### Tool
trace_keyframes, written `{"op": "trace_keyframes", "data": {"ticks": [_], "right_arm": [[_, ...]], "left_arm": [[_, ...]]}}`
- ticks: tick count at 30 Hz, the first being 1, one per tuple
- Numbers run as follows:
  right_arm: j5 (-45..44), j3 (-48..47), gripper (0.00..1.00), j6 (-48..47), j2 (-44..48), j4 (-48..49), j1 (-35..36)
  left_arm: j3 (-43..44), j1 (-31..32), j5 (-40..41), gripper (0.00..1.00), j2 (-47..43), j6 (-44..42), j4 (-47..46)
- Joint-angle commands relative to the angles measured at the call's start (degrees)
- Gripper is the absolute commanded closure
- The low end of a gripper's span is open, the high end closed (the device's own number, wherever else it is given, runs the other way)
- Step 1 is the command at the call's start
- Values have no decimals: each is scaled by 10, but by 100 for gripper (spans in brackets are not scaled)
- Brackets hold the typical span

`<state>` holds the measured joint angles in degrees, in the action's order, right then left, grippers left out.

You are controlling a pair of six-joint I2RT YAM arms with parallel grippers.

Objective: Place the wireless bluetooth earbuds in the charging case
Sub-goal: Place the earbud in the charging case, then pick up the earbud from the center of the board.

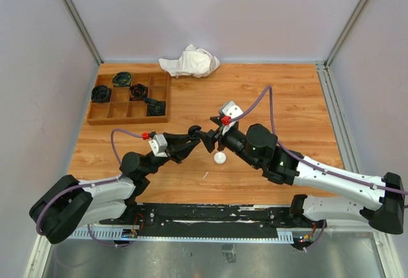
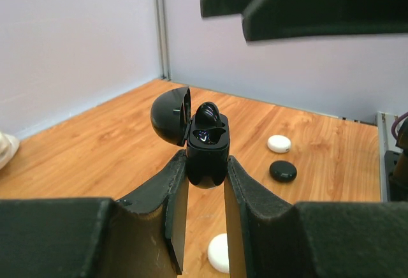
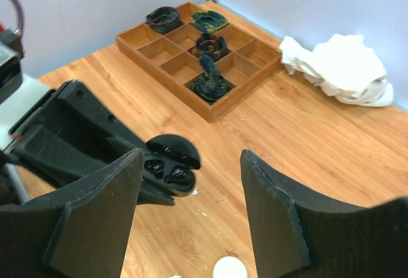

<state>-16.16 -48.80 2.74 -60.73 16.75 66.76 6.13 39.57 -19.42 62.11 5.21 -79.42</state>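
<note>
left tool [image 2: 206, 164] gripped the open black charging case [image 2: 206, 145] | black earbud [image 2: 207, 113] sat in case | right tool [image 3: 191, 157] stood wide, empty, just beside case

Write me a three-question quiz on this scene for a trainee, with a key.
1. True or false: the left gripper is shut on the case, whose lid is open.
2. The right gripper is: A) shut on nothing; B) open, holding nothing; C) shut on the case.
3. How many dark items lie in the tray?

Key: 1 true; 2 B; 3 four.
</note>
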Motion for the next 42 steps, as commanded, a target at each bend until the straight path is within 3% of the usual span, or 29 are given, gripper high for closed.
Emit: {"op": "trace_keyframes", "data": {"ticks": [1,11,24,42], "right_arm": [[-10,-57,36,16,0,-125,-38],[92,-77,34,96,-27,-303,-232],[123,-38,33,139,-156,-362,-433],[124,-105,48,181,-359,-373,-496]], "left_arm": [[-12,3,17,100,10,7,-13],[-26,3,23,100,-3,14,42],[-11,3,33,100,-93,-33,231],[-14,3,43,100,-132,-54,279]]}}
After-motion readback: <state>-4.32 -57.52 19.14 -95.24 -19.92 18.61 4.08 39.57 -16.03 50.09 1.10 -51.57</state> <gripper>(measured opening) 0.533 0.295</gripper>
